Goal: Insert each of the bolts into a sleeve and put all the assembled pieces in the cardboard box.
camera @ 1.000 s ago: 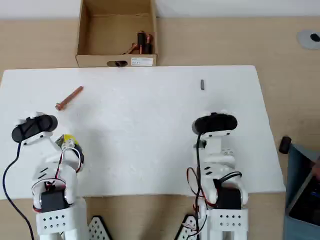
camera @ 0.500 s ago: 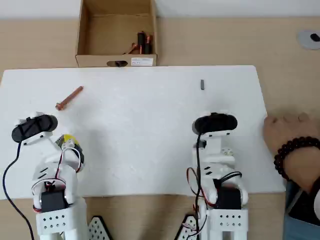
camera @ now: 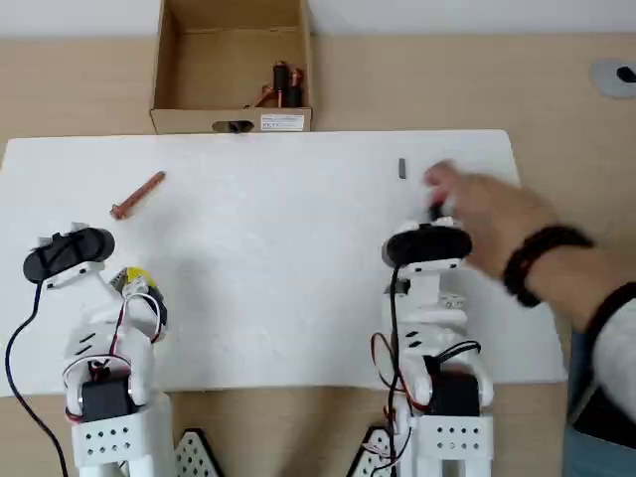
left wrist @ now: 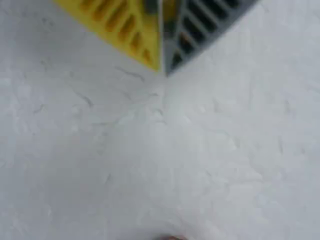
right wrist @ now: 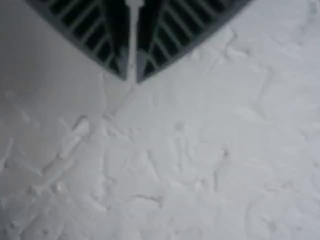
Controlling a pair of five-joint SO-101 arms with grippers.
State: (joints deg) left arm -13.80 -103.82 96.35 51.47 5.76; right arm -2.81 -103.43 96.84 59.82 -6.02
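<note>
A copper bolt (camera: 137, 195) lies on the white mat (camera: 268, 268) at the far left, ahead of the left arm (camera: 68, 254). A small grey piece (camera: 401, 168) lies near the mat's far edge, ahead of the right arm (camera: 427, 246). The cardboard box (camera: 167, 70) stands beyond the mat with assembled pieces (camera: 283, 84) in its right corner. My left gripper (left wrist: 162, 70), one yellow and one grey finger, is shut and empty just above the mat. My right gripper (right wrist: 131, 77) is also shut on nothing, close over the mat.
A person's hand (camera: 482, 214) with a dark bead bracelet (camera: 532, 260) reaches in from the right, over the mat beside the right arm and just short of the small grey piece. Something small and dark shows at its fingertips; I cannot tell what.
The person's hand has come in from the right edge and moved left across the mat to the right arm's head. Both arms, the bolt and the small grey piece have stayed put.
</note>
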